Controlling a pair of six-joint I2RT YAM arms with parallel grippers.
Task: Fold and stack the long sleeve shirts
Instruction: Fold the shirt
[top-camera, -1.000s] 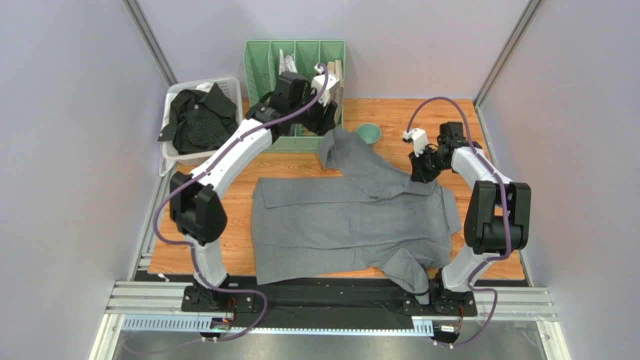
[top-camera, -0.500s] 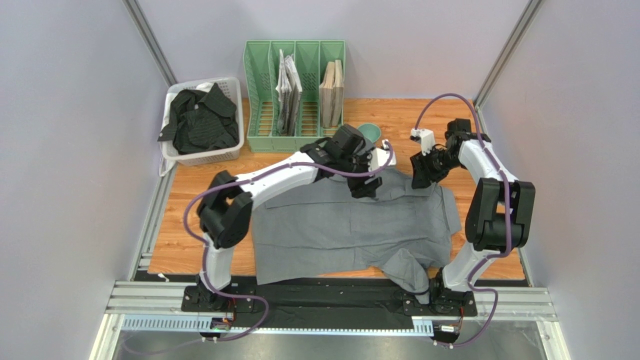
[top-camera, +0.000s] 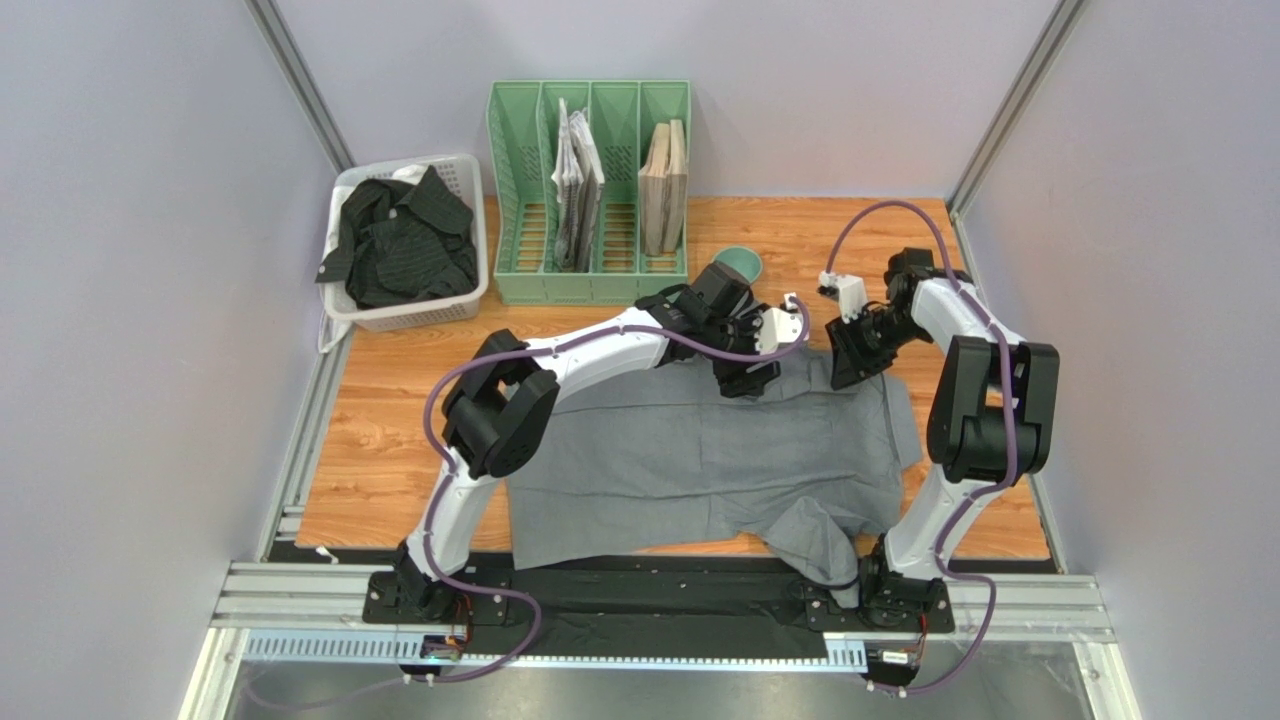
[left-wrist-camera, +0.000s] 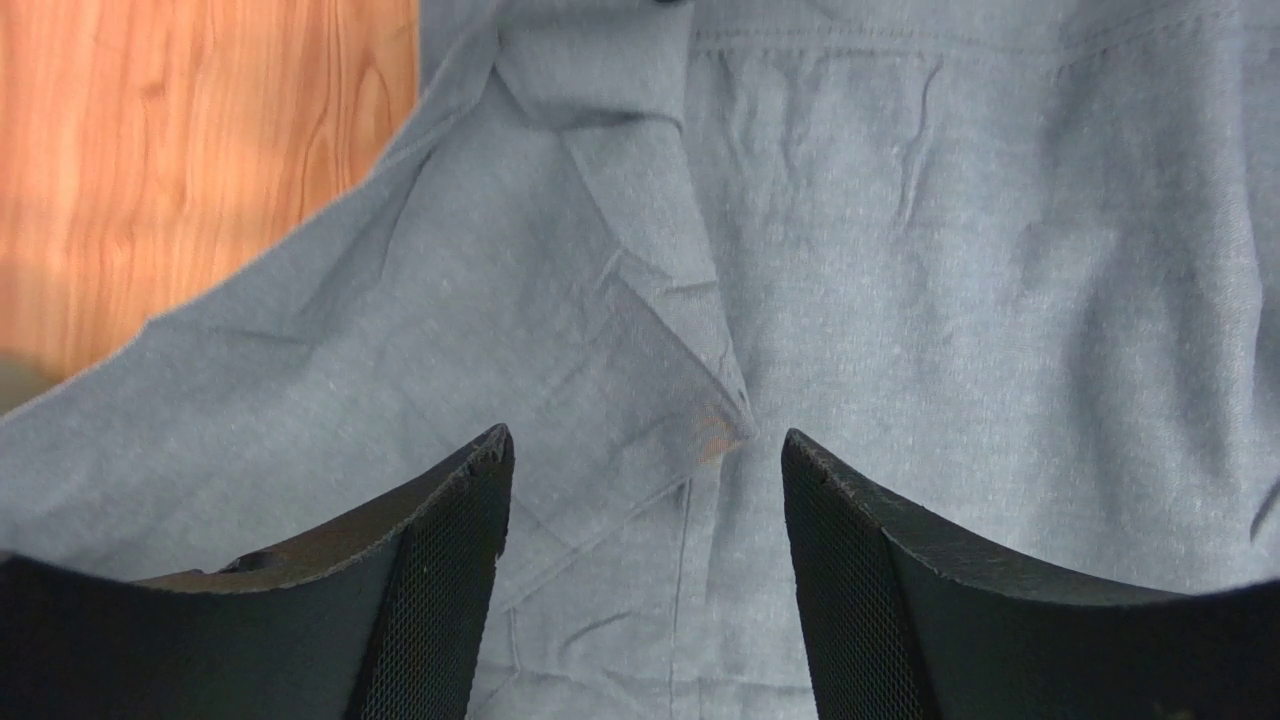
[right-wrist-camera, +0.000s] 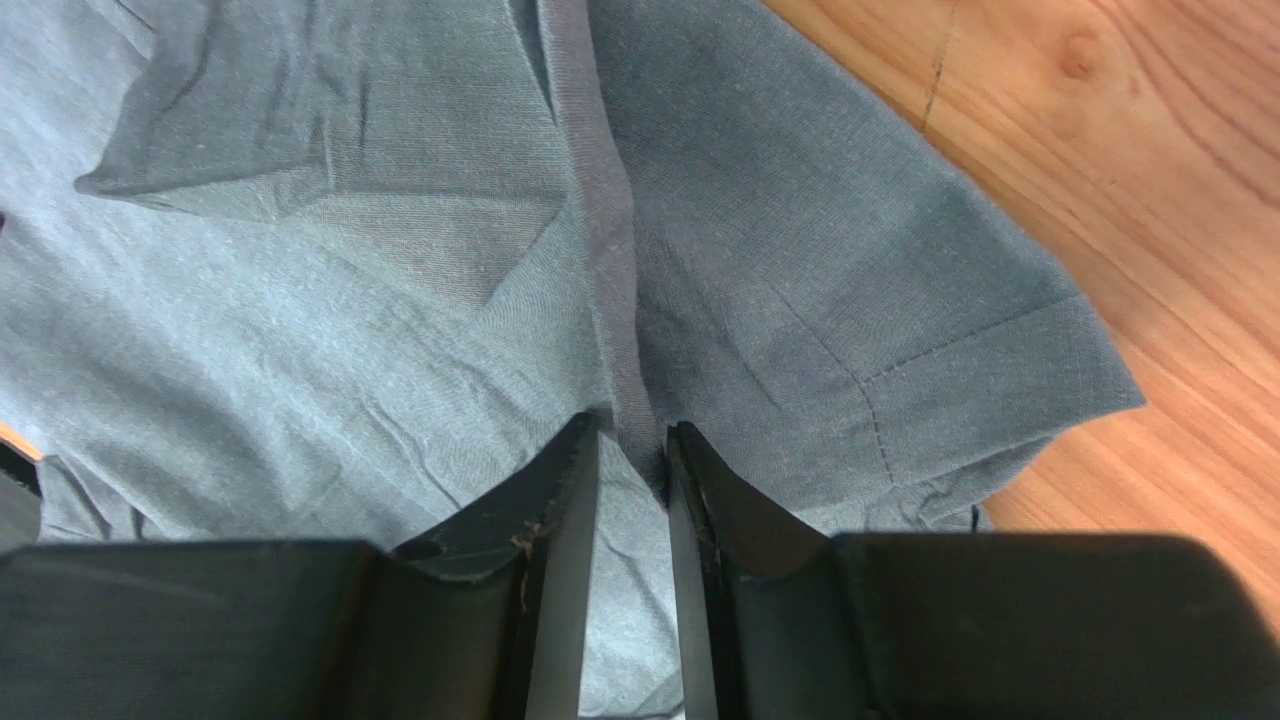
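The mid-grey long sleeve shirt (top-camera: 676, 450) lies spread on the wooden table, one sleeve (top-camera: 819, 543) hanging over the near edge. My left gripper (top-camera: 747, 378) hovers open just above its upper edge; in the left wrist view the left gripper (left-wrist-camera: 646, 458) has bare folded grey cloth (left-wrist-camera: 932, 225) between its jaws. My right gripper (top-camera: 842, 365) is at the shirt's upper right. In the right wrist view it (right-wrist-camera: 631, 443) is closing on a ridge of the grey cloth (right-wrist-camera: 331, 330). The black striped shirt (top-camera: 394, 248) lies crumpled in a basket.
A white basket (top-camera: 409, 315) stands at the back left. A green slotted file rack (top-camera: 519, 150) with papers stands at the back middle. A teal bowl (top-camera: 736, 263) sits behind the left arm. Bare wood (top-camera: 391, 405) shows left of the shirt.
My left arm swung from the rack to the right, coming down over the shirt's upper sleeve, and its jaws now stand open. My right gripper shifted slightly, now closing on cloth.
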